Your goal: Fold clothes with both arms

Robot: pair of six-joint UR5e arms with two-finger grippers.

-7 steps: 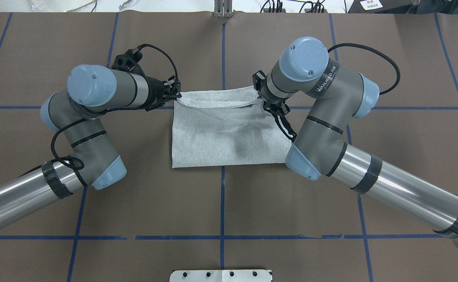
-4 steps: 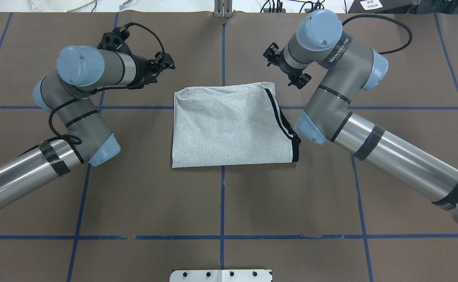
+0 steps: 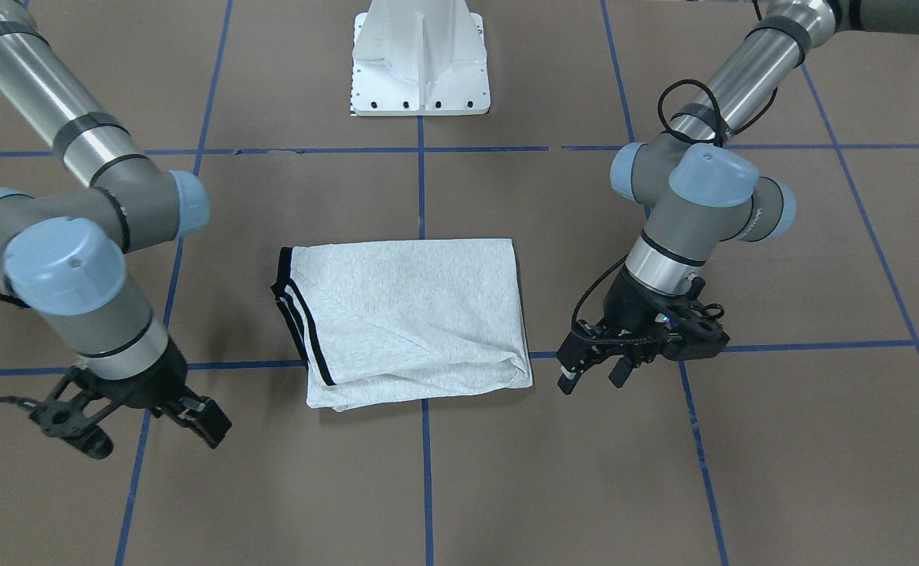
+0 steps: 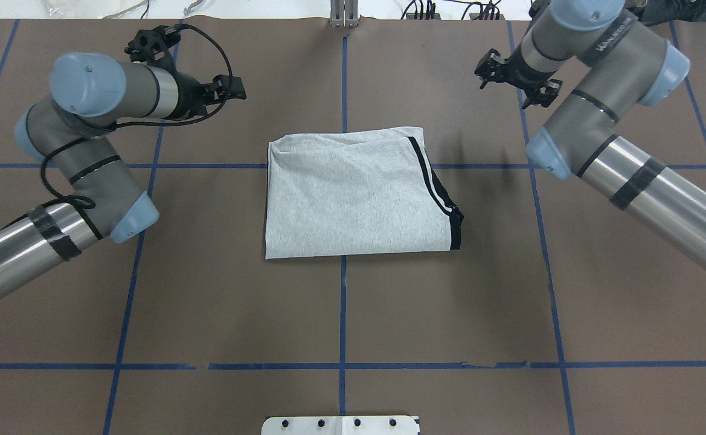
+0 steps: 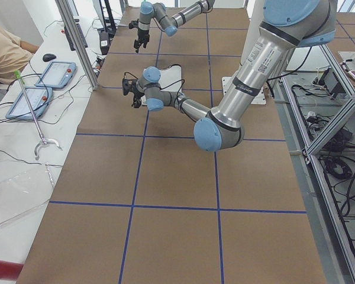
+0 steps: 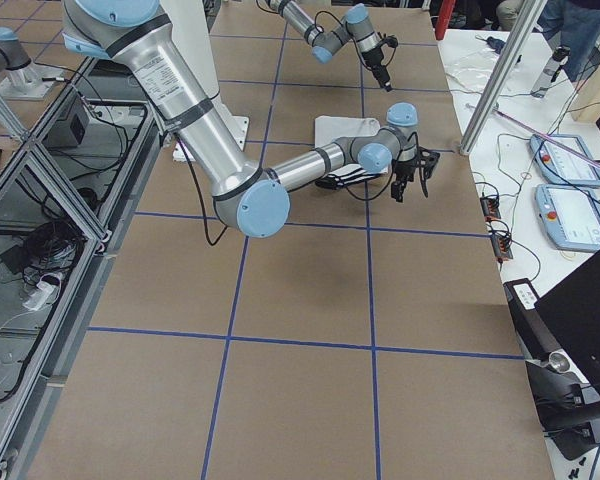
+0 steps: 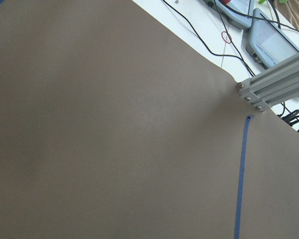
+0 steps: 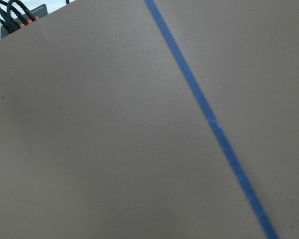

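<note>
Tools (image 3: 591, 379) (image 3: 156, 440) retreated; T-shirt (image 3: 412, 314) lies between.

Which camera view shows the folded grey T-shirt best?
Overhead exterior: the T-shirt lies whole, unobstructed, seen squarely, black stripes along one edge. Front-facing also shows it whole, but at a slant. Exterior right shows a corner behind the right arm; exterior left shows part of it behind the left arm; both wrist views show none.

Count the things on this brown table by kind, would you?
Robot arms: 2, the left arm and the right arm
Folded grey T-shirt: 1
White base plate: 1
Total: 4
</note>
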